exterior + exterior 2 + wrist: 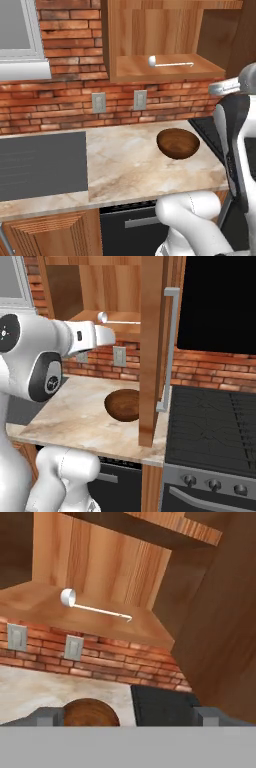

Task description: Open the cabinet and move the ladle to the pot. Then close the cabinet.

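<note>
The ladle [95, 608] lies on the bottom shelf of the open cabinet [107, 562], ahead of my claw [127, 717] and above it, cup away from the swung-out door [152, 351], nothing else on that shelf. Between my wide-open, empty fingers [47, 716] and the shelf edge there is free air. The door stands edge-on beside me, its bar handle [169, 348] facing the stove [215, 426]. Below me the wooden bowl [178, 143] sits on the counter [125, 165], its inside hard to read. My fingertips are in view at the lower left and lower right.
</note>
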Robot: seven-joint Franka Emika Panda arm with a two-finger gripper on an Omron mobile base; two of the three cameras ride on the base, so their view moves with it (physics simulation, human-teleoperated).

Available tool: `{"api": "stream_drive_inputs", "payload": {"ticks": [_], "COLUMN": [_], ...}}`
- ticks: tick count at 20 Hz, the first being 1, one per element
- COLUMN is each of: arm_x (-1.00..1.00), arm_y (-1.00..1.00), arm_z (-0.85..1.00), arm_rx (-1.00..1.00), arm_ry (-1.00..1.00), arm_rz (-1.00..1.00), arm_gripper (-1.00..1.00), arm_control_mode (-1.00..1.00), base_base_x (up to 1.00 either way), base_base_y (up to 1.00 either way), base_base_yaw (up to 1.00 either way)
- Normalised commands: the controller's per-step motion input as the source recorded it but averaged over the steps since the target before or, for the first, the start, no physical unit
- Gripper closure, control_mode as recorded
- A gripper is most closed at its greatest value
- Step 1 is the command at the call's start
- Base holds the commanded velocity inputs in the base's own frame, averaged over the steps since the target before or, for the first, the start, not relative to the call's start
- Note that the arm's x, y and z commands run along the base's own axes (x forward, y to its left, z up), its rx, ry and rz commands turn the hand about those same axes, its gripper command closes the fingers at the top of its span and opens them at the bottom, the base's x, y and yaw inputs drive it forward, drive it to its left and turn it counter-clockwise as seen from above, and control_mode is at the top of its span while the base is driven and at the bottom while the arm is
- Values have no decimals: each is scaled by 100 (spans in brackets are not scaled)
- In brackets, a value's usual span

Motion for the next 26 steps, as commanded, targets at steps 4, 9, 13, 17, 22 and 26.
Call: {"api": "stream_drive_inputs", "payload": {"ticks": [4,9,13,17,22,26], "arm_x": [66,48,38,36,53,57], "arm_y": [33,11,22,47,38,18], "arm_z": [32,14,-9,-14,-18,-28], "arm_rx": [28,23,13,6,0,0], "arm_ry": [18,1,0,0,0,0], "arm_rz": [44,15,0,-3,-5,0], "arm_gripper": [-100,-100,-100,-100,-100,-100], "arm_control_mode": [-100,-100,-100,-100,-100,-100], "base_base_x": [0,0,0,0,0,0], "base_base_y": [0,0,0,0,0,0], "base_base_yaw": [0,0,0,0,0,0]}}
